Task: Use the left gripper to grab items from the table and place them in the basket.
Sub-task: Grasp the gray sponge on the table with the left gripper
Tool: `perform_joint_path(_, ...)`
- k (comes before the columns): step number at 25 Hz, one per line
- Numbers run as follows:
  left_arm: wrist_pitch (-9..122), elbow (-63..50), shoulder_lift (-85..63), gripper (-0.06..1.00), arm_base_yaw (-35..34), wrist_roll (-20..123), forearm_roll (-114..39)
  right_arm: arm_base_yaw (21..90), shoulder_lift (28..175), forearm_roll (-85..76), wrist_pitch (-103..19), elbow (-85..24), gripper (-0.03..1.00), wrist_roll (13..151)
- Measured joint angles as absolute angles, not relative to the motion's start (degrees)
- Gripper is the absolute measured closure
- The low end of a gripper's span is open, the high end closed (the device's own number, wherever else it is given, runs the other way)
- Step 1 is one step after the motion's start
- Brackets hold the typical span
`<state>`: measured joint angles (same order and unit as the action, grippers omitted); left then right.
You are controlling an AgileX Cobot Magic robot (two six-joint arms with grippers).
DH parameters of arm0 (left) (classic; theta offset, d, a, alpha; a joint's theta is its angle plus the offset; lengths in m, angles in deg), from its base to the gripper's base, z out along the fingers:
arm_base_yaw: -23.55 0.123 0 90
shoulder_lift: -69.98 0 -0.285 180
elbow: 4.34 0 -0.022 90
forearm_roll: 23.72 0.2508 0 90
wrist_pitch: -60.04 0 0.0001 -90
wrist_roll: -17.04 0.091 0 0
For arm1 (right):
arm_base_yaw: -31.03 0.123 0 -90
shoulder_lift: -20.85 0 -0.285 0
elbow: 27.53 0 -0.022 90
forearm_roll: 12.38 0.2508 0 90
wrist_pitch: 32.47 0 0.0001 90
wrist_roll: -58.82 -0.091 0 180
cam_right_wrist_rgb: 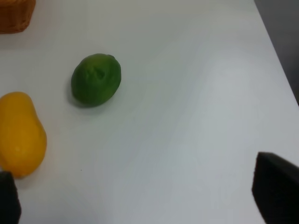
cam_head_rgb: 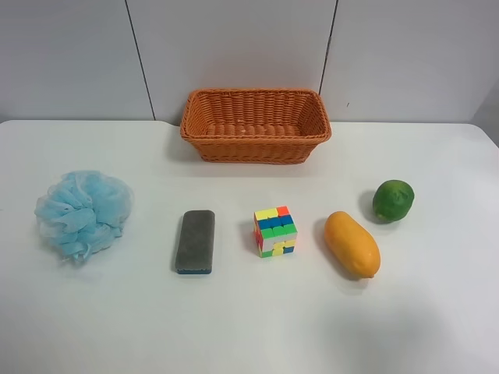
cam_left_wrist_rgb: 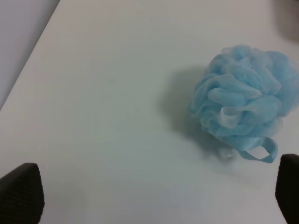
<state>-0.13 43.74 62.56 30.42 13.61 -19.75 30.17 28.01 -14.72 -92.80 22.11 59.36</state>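
Observation:
The orange-brown wicker basket (cam_head_rgb: pixel 255 125) stands at the back middle of the white table (cam_head_rgb: pixel 249 327). In front of it lie, in a row, a light-blue mesh puff (cam_head_rgb: pixel 82 212), a dark grey eraser with a blue base (cam_head_rgb: pixel 195 241), a multicoloured puzzle cube (cam_head_rgb: pixel 274 231), an orange oval fruit (cam_head_rgb: pixel 352 244) and a green round fruit (cam_head_rgb: pixel 393 200). No arm shows in the exterior high view. My left gripper (cam_left_wrist_rgb: pixel 154 196) is open and empty above the table, with the puff (cam_left_wrist_rgb: pixel 245 105) ahead of it. My right gripper (cam_right_wrist_rgb: pixel 140 196) is open and empty near the green fruit (cam_right_wrist_rgb: pixel 96 78) and the orange fruit (cam_right_wrist_rgb: pixel 19 134).
A grey panelled wall (cam_head_rgb: pixel 234 47) rises behind the table. The table's side edge (cam_left_wrist_rgb: pixel 28 60) shows in the left wrist view, and its other side edge (cam_right_wrist_rgb: pixel 275 46) in the right wrist view. A corner of the basket (cam_right_wrist_rgb: pixel 16 14) shows there too.

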Motion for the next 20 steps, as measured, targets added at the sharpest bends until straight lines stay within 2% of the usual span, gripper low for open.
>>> perform_joint_path(20, 0.3, 41.3, 59.9, -0.05, 30.4, 13.7, -21.6, 30.2, 28.0, -14.7, -92.8, 22.1, -0.03, 59.4)
